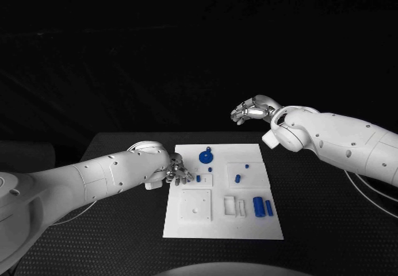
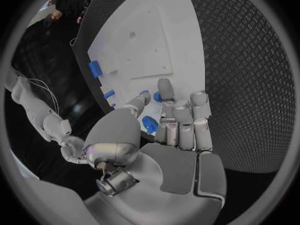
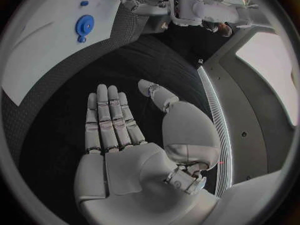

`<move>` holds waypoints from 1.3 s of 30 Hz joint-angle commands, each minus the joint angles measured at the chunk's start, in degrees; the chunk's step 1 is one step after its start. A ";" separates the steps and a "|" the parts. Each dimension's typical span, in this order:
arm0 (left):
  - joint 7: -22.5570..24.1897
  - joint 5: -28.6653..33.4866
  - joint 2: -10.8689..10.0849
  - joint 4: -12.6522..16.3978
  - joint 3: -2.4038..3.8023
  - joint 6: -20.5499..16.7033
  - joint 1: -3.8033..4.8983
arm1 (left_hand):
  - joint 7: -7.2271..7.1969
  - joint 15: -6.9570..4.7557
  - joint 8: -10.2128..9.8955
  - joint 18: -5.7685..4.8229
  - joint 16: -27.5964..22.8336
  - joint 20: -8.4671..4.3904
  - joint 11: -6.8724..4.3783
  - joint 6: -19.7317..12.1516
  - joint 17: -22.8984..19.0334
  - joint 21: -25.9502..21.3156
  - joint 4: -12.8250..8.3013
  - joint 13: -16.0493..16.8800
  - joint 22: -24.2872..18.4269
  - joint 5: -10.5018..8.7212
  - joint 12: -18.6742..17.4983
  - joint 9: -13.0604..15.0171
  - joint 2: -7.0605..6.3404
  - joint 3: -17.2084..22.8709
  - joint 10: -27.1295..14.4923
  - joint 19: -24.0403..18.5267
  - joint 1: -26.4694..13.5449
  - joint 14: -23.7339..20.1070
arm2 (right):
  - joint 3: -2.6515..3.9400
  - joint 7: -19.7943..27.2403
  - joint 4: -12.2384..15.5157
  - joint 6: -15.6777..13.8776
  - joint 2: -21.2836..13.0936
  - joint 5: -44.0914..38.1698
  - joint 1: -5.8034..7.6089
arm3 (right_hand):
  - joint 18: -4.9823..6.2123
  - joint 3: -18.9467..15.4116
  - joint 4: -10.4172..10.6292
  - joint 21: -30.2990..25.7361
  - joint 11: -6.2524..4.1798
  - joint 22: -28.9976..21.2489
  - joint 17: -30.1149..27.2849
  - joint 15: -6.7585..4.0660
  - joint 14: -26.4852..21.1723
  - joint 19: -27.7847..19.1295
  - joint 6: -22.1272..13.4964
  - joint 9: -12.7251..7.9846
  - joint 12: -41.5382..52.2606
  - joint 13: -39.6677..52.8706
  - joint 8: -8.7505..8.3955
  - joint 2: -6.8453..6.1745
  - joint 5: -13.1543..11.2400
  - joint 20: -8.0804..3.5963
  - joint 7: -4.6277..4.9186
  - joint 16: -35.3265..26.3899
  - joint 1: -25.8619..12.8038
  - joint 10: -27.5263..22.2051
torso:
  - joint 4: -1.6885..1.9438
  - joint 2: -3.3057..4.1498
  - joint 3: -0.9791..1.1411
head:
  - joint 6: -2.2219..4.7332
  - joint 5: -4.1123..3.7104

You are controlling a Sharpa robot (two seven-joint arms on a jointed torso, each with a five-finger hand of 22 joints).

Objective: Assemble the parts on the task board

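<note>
The white task board lies in the middle of the black desk, with small blue parts spread over its far and right areas. The left robot hand rests at the board's left edge, fingers together by a blue part, whether holding it I cannot tell. The right robot hand hangs beyond the desk, fingers spread, holding nothing

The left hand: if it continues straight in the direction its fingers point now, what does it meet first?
Probably the small blue part just before the fingertips of the left hand, on the task board; depth is unclear.
</note>
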 commanded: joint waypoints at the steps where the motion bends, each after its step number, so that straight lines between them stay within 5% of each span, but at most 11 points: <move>1: 0.54 0.17 0.45 -0.04 0.00 0.76 -0.09 | 0.01 -0.01 -0.42 -1.00 -0.23 -4.77 0.07 0.31 0.09 0.16 -0.54 -0.09 0.86 -0.43 0.35 0.10 -0.01 0.03 -0.45 0.48 -0.49 0.37 | 0.03 0.40 0.05 0.37 0.05 0.03 -0.01 | -0.61 -0.20 -0.13 -0.37 0.17 1.20 -0.10 0.24 -0.21 0.51 -0.30 -0.05 0.11 -0.10 0.24 -0.05 0.24 0.07 -0.06 0.24 0.52 0.33 | 0.03 -0.03 0.02 | -0.10 -0.08; 9: 0.51 0.17 0.83 -0.68 0.00 1.03 -0.14 | 0.03 0.02 -0.63 -1.04 -0.34 -4.85 0.11 0.25 0.16 0.19 -1.40 -0.14 0.85 -0.95 0.50 0.23 0.67 0.69 -0.53 0.57 -0.29 0.41 | 0.03 0.40 0.00 0.42 0.10 0.03 -0.01 | -0.61 -0.20 -0.12 -0.38 0.17 1.20 -0.10 0.24 -0.21 0.51 -0.29 -0.06 0.11 -0.11 0.24 -0.04 0.25 0.07 -0.06 0.24 0.51 0.33 | 0.01 -0.04 0.01 | 0.01 -0.18; 19: 0.44 0.17 1.46 -1.62 0.00 1.09 -0.58 | 0.12 0.09 -1.23 -1.34 -0.59 -4.98 0.17 0.39 0.50 0.22 -4.47 -0.39 0.82 -3.80 1.01 0.88 2.44 2.92 -0.72 0.76 0.32 0.58 | 0.03 0.38 0.03 0.54 0.15 0.04 -0.01 | -0.61 -0.22 -0.09 -0.41 0.17 1.20 -0.11 0.24 -0.21 0.54 -0.29 -0.07 0.12 -0.14 0.25 -0.02 0.26 0.07 -0.06 0.25 0.48 0.35 | 0.03 -0.03 -0.03 | -0.04 -0.25; 39: 0.33 0.17 2.93 -3.31 -0.03 0.97 -1.59 | 0.17 0.14 -1.74 -1.54 -0.78 -5.10 0.22 0.48 0.74 0.28 -6.79 -0.64 0.77 -4.27 1.37 1.35 3.34 4.08 -0.77 1.11 0.07 0.80 | 0.03 0.33 0.14 0.68 0.15 0.05 -0.01 | -0.61 -0.22 -0.07 -0.48 0.16 1.22 -0.13 0.24 -0.20 0.58 -0.28 -0.11 0.14 -0.22 0.28 0.01 0.27 0.06 -0.06 0.28 0.46 0.39 | 0.00 0.01 0.00 | -0.22 -0.43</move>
